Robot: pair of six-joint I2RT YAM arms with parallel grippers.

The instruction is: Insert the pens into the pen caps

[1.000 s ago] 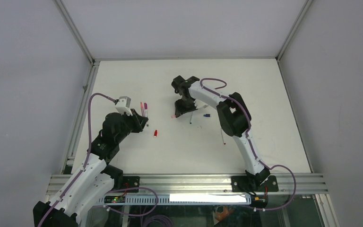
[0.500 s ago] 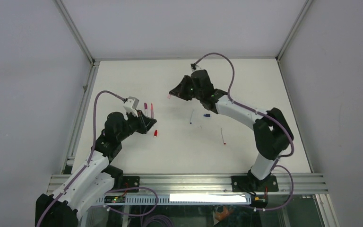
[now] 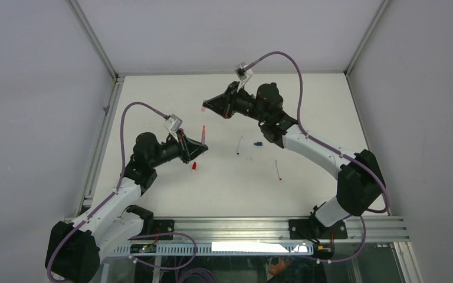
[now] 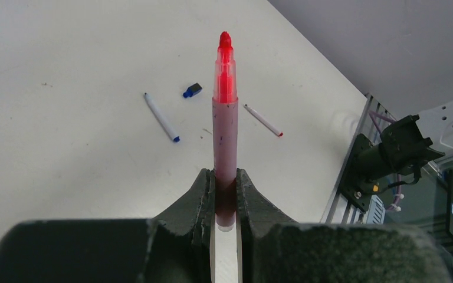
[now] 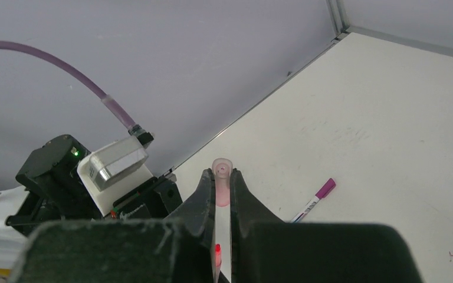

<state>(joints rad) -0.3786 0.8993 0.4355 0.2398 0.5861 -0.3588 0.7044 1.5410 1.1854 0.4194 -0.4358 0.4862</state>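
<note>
Red-pink plastic, translucent near the tip: that is the pen [image 4: 225, 118] pinched in the left gripper [image 4: 225, 180]. The jaws are pressed against the lower end of the barrel, and the bare red nib points away from the wrist.

Take the blue cap [image 3: 258, 143] on the white table [image 3: 330, 112] as the mark. The held pen is in the air well to its left. The right gripper [image 5: 221, 177] is off the table, left of the blue cap and farther back, its jaws squeezed on a pale pink cap [image 5: 222, 167] whose round end faces outward.

Just left of the blue cap lies a white pen [image 3: 239, 145] with a blue tip. To its right and nearer the arm bases lies a thin pen [image 3: 278, 170] with a red tip. Well to its left and a little nearer — close by the left gripper in the top view — sits a red cap [image 3: 194, 167].
</note>
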